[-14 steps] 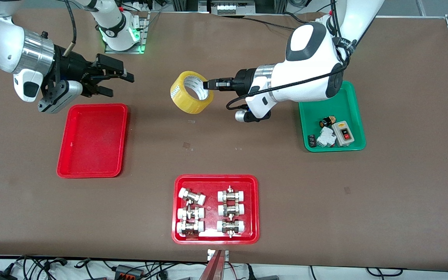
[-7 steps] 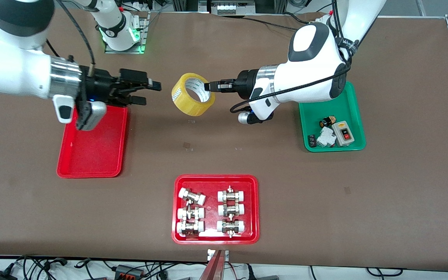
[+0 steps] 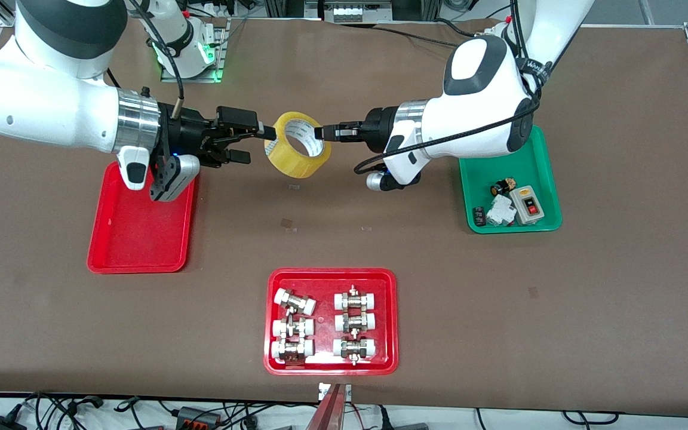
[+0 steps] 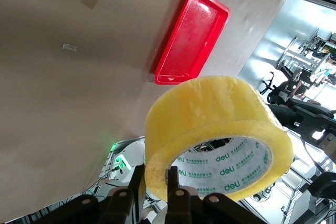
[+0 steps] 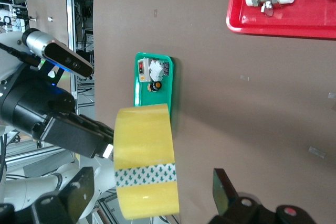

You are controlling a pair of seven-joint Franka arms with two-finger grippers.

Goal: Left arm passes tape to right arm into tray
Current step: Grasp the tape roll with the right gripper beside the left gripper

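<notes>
Front view: tape (image 3: 298, 145) aloft over bare surface (image 3: 499, 310), pinched at rim by left end effector (image 3: 320, 131); right end effector (image 3: 254, 140) spread wide around its other edge; tray (image 3: 141, 239) nearby.

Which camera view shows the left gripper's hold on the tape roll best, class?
The left wrist view: the left gripper pinches the tape roll's wall, one finger inside the core. The front view shows the roll held up between both arms, the grip small. The right wrist view shows only its outer face.
</notes>
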